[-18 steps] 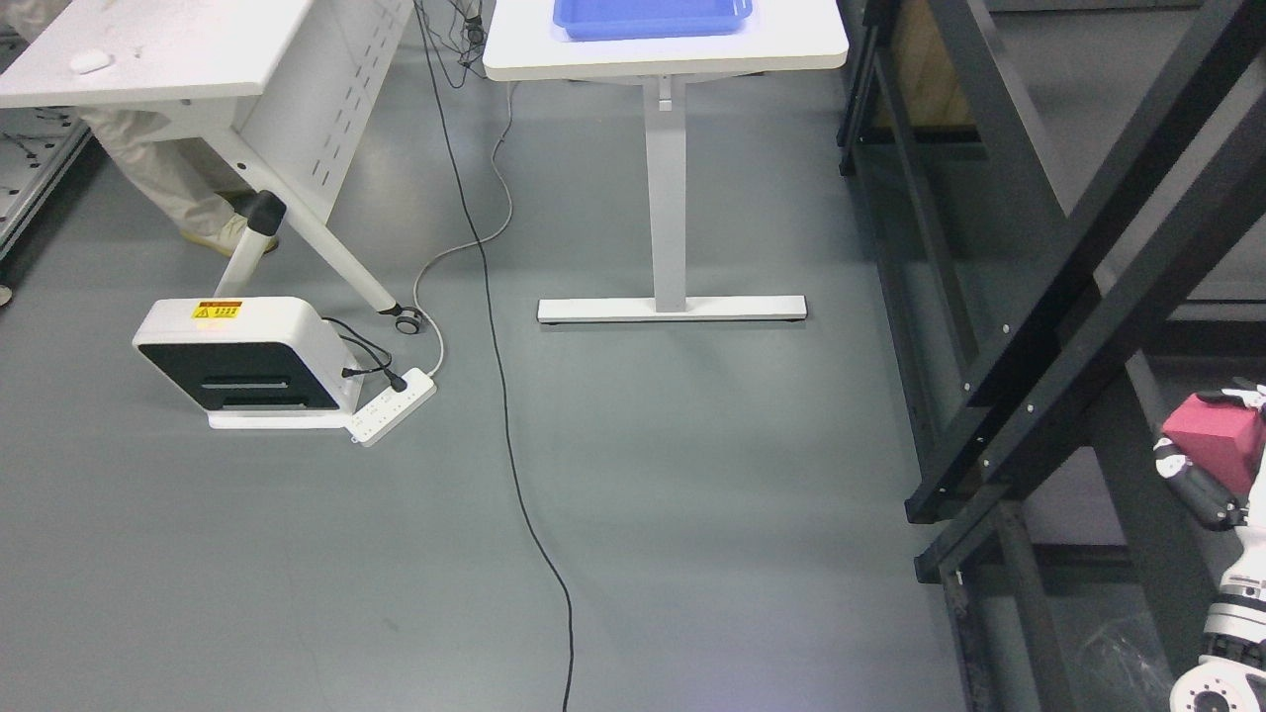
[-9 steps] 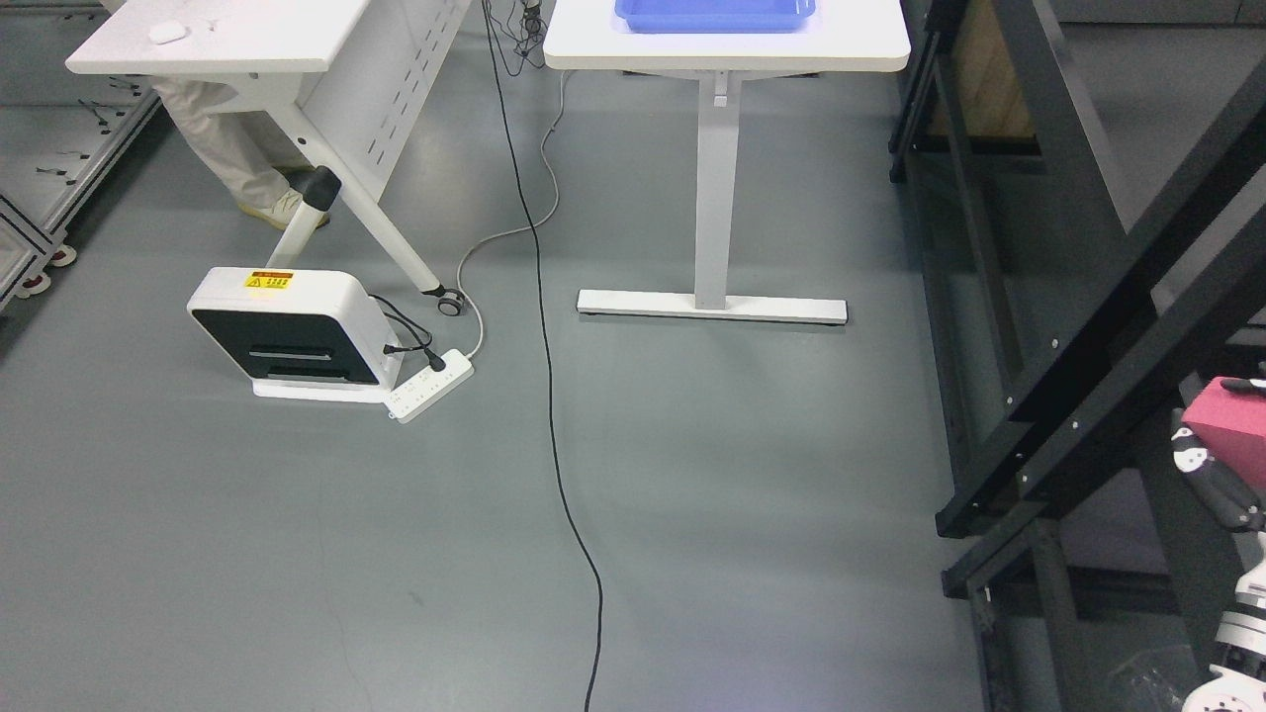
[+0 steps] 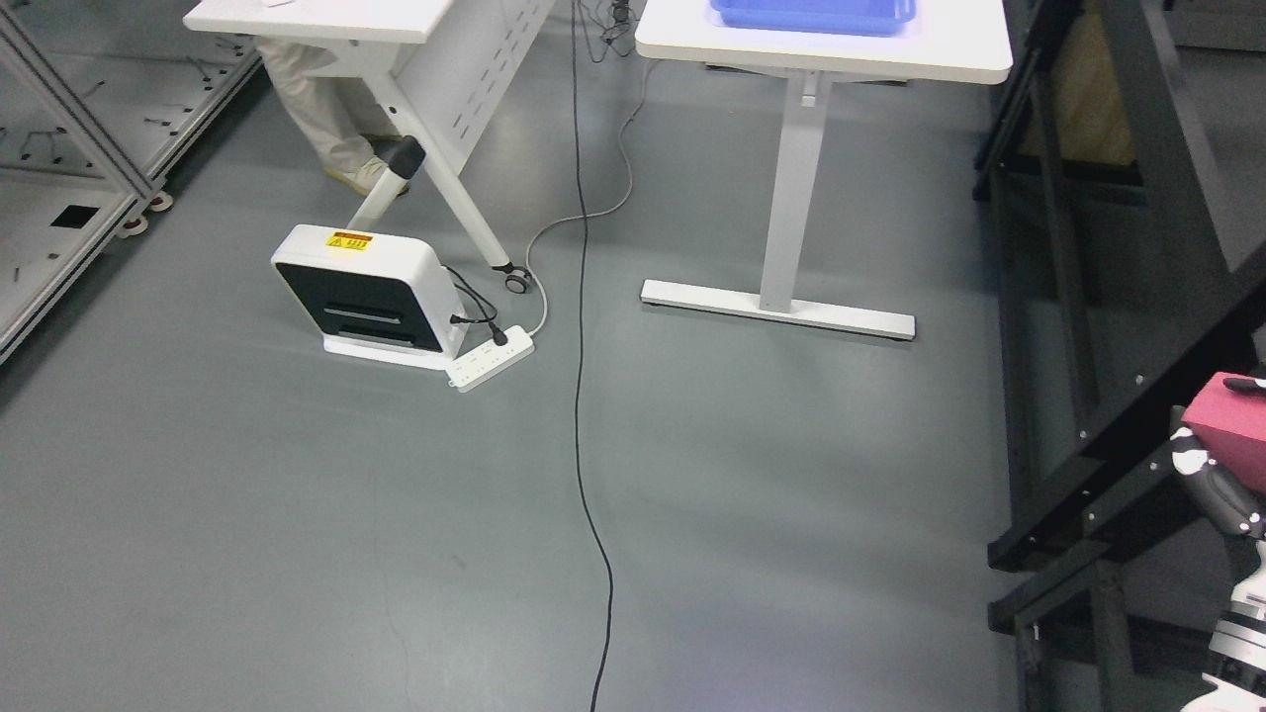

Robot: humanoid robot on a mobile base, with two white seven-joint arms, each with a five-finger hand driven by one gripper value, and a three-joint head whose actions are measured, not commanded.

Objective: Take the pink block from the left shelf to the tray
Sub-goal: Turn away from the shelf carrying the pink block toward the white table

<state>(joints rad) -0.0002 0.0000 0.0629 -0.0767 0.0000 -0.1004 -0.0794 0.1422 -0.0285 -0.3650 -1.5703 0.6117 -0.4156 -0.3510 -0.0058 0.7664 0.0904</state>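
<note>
Robot hand, right (image 3: 1226, 465): at the right edge, low; clamped on the pink block (image 3: 1226, 430), one dark fingertip (image 3: 1248, 386) hooked over its top, grey-and-white fingers beneath, likely so the load cannot slip during travel.
Pink block: off any shelf, carried in the air beside the dark shelf frame (image 3: 1118, 435), well apart from its goal.
Left arm: out of view.
Blue tray (image 3: 811, 15): on the white tabletop (image 3: 949, 49) at the top edge, only its near rim visible; set in the open, probably for an easy drop from above.
Stage, as judged: pick done, carry under way, release not yet made.
Floor between: black cable (image 3: 584, 396) running across the path, power strip (image 3: 490, 358) and white device (image 3: 361, 292) off to the left; the cable a likely snag for the base.
Person: a trouser leg and shoe (image 3: 336, 138) under the left desk, clear of the route.
Next need, as judged: block held level, approach to the tabletop's near edge.
</note>
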